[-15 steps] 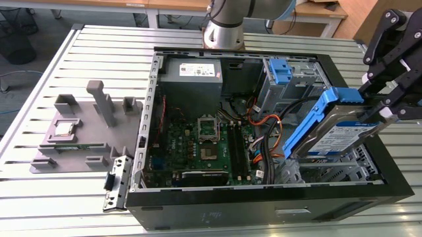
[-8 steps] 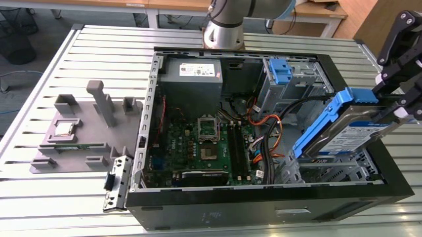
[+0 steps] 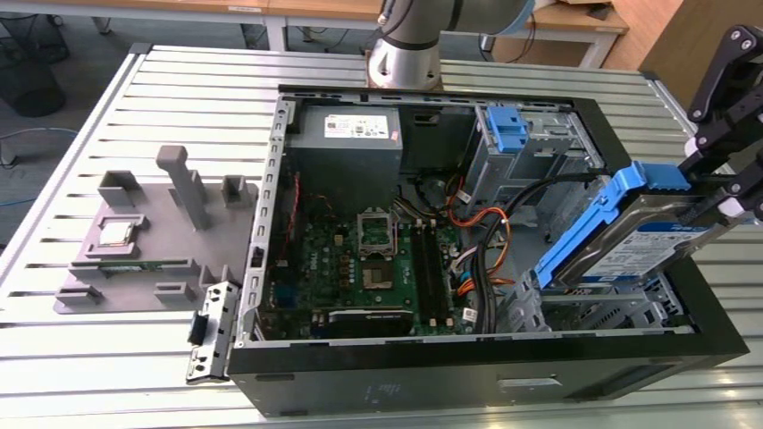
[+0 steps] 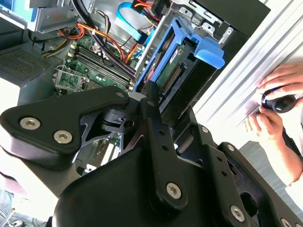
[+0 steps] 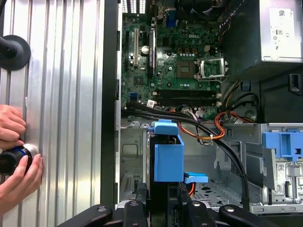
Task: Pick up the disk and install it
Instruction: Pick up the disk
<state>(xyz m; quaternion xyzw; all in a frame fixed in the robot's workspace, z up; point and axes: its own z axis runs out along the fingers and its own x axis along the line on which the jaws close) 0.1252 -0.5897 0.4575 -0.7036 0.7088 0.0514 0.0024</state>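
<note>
The disk (image 3: 630, 243), a silver drive with a blue-and-white label in a blue plastic bracket, hangs tilted above the metal drive cage (image 3: 592, 307) at the exterior view's right end of the open computer case. My gripper (image 3: 713, 207) is shut on its upper end, coming in from the exterior view's right. In the second wrist view the disk (image 4: 173, 64) sticks out beyond my black fingers (image 4: 150, 97) towards the case. The first wrist view looks along the bracket's edge (image 5: 168, 161), which is clamped between the fingers (image 5: 140, 195), with the cage floor below.
The black case (image 3: 477, 371) lies open on a slatted metal table (image 3: 179, 98), with the motherboard (image 3: 370, 259), grey power supply (image 3: 346, 130), a blue latch (image 3: 509, 130) and loose cables (image 3: 507, 219). A grey fixture (image 3: 143, 241) sits at the exterior view's left. A person's hands (image 5: 16, 161) hold a small cylinder beside the case.
</note>
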